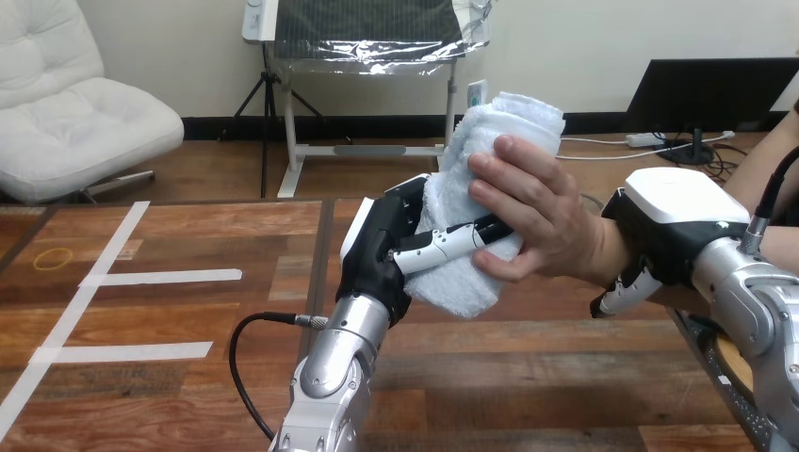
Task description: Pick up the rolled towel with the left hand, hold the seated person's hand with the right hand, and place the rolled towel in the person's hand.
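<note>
Two hands on the towel [490, 141]: the left hand [377, 254], up from the near edge over mid-desk [188, 315], has its fingers [452, 240] curled round the lower half, and the person's hand [537, 217] wraps the middle from the right. The right hand [674, 226], by the right edge, clasps the person's wrist [608, 250], fingers curled under. The towel stands tilted, clear of the desk. Soft, light, squashy, I'd say, so grip mid-roll to keep it from unrolling.
</note>
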`<action>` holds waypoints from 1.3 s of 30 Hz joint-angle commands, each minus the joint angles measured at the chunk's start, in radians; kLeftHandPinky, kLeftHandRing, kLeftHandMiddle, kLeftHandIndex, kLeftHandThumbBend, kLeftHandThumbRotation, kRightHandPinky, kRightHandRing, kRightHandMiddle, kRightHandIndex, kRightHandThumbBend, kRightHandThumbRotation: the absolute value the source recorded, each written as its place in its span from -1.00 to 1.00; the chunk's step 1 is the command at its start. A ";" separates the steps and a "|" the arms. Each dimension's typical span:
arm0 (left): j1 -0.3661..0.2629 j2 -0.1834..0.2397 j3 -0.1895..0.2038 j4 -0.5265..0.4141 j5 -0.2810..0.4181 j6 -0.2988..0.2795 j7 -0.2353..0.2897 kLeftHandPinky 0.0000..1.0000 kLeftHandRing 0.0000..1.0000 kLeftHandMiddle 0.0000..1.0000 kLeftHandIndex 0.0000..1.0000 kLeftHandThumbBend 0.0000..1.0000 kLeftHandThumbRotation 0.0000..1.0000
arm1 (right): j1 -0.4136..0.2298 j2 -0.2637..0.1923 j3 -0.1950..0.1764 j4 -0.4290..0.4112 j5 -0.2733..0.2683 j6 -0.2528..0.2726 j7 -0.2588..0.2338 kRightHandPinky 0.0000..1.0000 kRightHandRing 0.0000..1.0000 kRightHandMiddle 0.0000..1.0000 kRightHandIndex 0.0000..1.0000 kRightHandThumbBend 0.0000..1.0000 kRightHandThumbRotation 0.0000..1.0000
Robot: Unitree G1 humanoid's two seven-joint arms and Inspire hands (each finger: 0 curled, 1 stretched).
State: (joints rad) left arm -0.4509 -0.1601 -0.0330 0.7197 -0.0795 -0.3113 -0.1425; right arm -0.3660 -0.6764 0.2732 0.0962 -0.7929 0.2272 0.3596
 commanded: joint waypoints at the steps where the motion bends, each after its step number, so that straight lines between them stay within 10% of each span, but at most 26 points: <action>1: -0.041 -0.063 -0.049 0.014 0.019 -0.015 -0.032 -0.49 -0.34 -0.23 -0.13 0.39 -0.91 | -0.016 -0.007 -0.015 0.033 0.010 0.000 -0.001 -0.72 -0.56 -0.34 -0.21 0.46 -1.00; 39: -0.031 -0.040 -0.032 -0.006 0.000 0.025 -0.057 -0.43 -0.29 -0.18 -0.08 0.36 -0.95 | -0.017 0.004 -0.003 0.034 -0.027 0.002 0.015 0.15 0.38 0.53 0.60 0.54 -1.00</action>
State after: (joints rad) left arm -0.4530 -0.1609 -0.0347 0.7239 -0.0846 -0.2953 -0.1721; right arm -0.3659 -0.6760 0.2735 0.1104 -0.8245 0.2345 0.3915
